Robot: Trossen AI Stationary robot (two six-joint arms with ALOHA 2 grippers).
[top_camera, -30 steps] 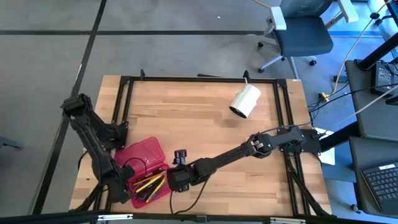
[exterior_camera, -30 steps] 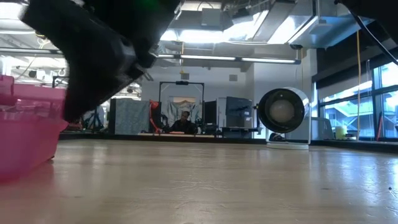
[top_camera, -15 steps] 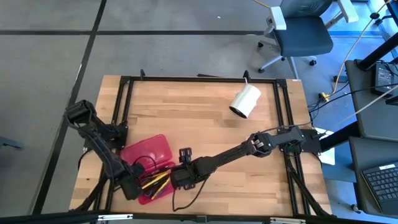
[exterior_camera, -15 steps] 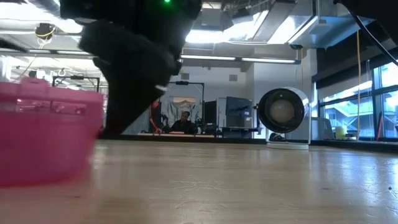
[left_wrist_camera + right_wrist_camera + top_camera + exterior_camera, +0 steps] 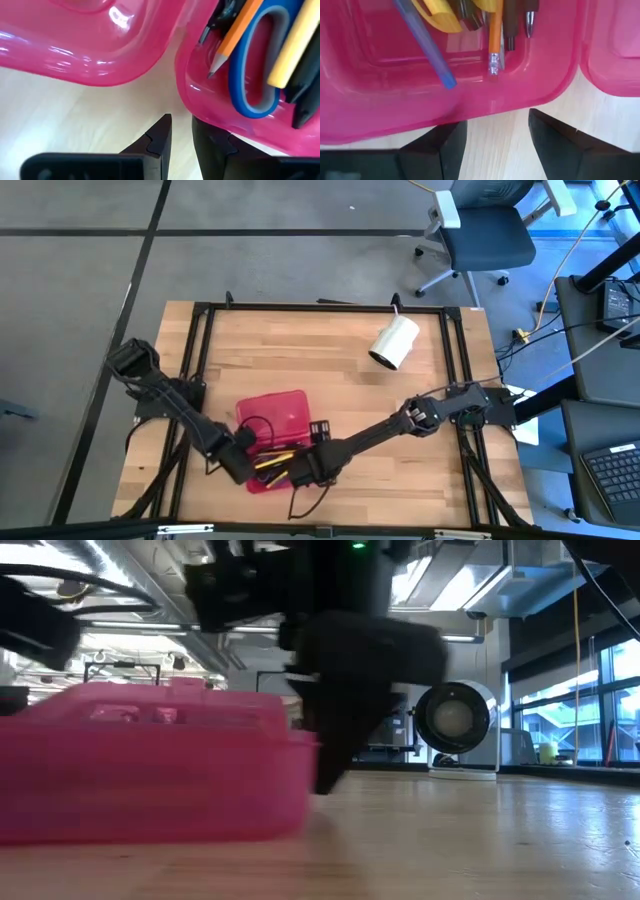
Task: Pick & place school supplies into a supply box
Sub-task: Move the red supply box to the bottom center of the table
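The red supply box (image 5: 275, 415) lies open on the table, resting flat on the undersides of both halves. Its near half (image 5: 272, 472) holds the school supplies: blue-handled scissors (image 5: 250, 75), an orange pencil (image 5: 494, 35), a blue pen (image 5: 425, 45) and other pens. My left gripper (image 5: 243, 467) points down at that half's left end, its fingers (image 5: 160, 137) shut to a narrow slit with nothing between them. My right gripper (image 5: 308, 468) stands open at the right end, the end wall (image 5: 490, 107) just ahead of its fingertips. My left gripper comes from above, pointing down, with its tips at table level beside the rounded corner (image 5: 192, 102) of the filled half, next to the hinge gap. One finger (image 5: 210, 145) lies against that corner's outer wall. The box stays flat on the table. My right gripper: I cannot tell whether its fingers touch the end wall.
A white cylinder (image 5: 393, 343) lies on its side at the far right of the table, and shows in the low view as well (image 5: 455, 725). A black frame (image 5: 320, 307) runs round the tabletop. Bare wood lies between the box and the cylinder.
My left gripper has swept toward the table's right edge, sinking a little and rolling. The open box has slid that way along the table with it and has turned about. My right gripper has moved right ahead of the box and tipped steeper downward.
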